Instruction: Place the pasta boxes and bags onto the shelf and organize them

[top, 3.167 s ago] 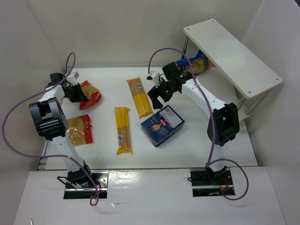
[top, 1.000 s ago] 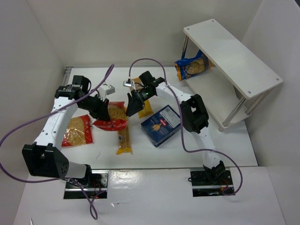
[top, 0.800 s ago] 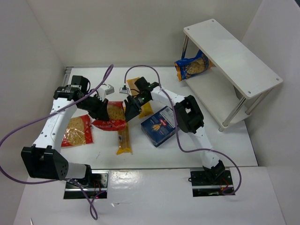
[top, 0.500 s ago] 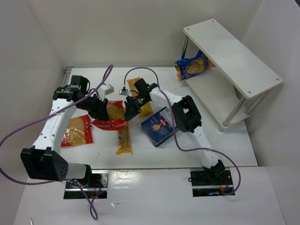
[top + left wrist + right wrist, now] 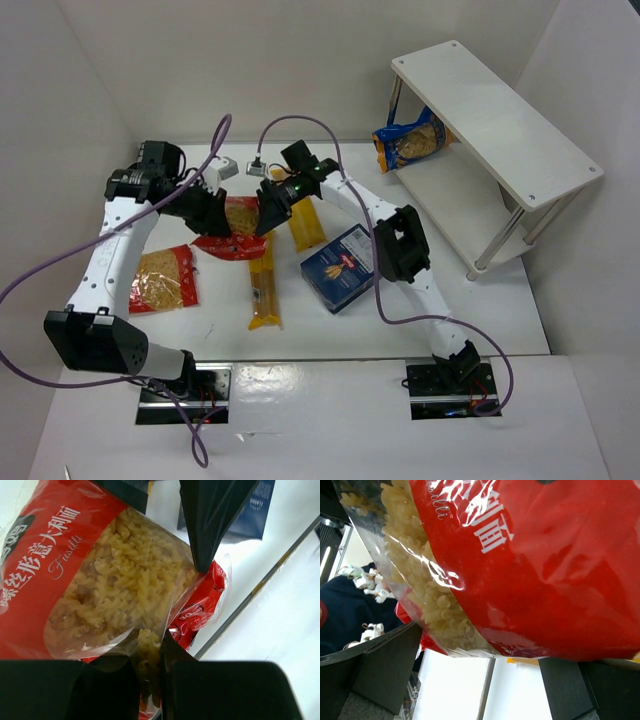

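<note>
We are mid-handover, it seems: our left gripper [image 5: 212, 214] is clamped shut on the near end of the red fusilli bag [image 5: 240, 225], and just beyond it our right gripper [image 5: 266, 210] straddles the far end, jaws wide (nothing pinched yet) — next it should close, then carry to the shelf [image 5: 495, 115] far off to its right.

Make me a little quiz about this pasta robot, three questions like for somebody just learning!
1. True or false: the blue-edged bag lies on the top board of the shelf.
2. How many long spaghetti packs lie on the table near the dark blue box?
3. What is the left gripper pinching? A the red fusilli bag; B the dark blue box; C a spaghetti pack.

Key: 1 false, it lies on the lower board. 2 two. 3 A.
</note>
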### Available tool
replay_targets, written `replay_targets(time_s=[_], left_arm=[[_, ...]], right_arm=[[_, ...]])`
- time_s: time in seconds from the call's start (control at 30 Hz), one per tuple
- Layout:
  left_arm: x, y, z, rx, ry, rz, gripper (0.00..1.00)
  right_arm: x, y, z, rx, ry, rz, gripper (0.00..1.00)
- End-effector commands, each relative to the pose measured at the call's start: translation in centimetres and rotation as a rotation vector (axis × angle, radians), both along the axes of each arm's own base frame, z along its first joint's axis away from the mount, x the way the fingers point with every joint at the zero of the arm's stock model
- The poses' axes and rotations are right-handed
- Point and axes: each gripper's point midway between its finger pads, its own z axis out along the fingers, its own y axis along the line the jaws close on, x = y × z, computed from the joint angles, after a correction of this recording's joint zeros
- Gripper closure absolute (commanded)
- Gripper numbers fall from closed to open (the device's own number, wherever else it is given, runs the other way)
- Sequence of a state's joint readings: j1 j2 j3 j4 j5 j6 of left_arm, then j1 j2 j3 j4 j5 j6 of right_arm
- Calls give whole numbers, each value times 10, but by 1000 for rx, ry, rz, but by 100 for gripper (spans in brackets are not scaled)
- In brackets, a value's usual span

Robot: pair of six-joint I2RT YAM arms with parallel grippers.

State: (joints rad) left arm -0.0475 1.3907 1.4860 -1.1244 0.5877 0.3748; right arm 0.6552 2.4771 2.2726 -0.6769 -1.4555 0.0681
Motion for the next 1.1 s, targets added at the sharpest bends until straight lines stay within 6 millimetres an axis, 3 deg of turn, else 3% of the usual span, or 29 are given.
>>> replay_targets(time_s=[0.0,0.17,0.3,0.47,0.73,0.93,1.03,1.07], left_arm=[[42,-21,55,-125,-215,-49,100],[60,-27,87,-161,-284,-70,100],[67,-31,89,-184,-276,-79,100],[65,-37,89,-222,-262,-107,100],[62,-54,51,-202,-186,-140,100],[60,-56,31,-197,-145,-135,100],[62,-56,32,-198,-154,-136,100],[63,-56,29,-197,-145,-135,100]], right_arm=[[-25,1,48,144,21,149,1],[-19,0,54,146,13,143,1],[-7,-11,73,164,-19,114,1],[-7,-21,105,199,-75,100,1],[-18,-30,144,259,-164,105,1],[-12,-36,148,268,-182,88,3],[-12,-36,148,268,-182,88,13],[-14,-37,152,273,-188,88,24]])
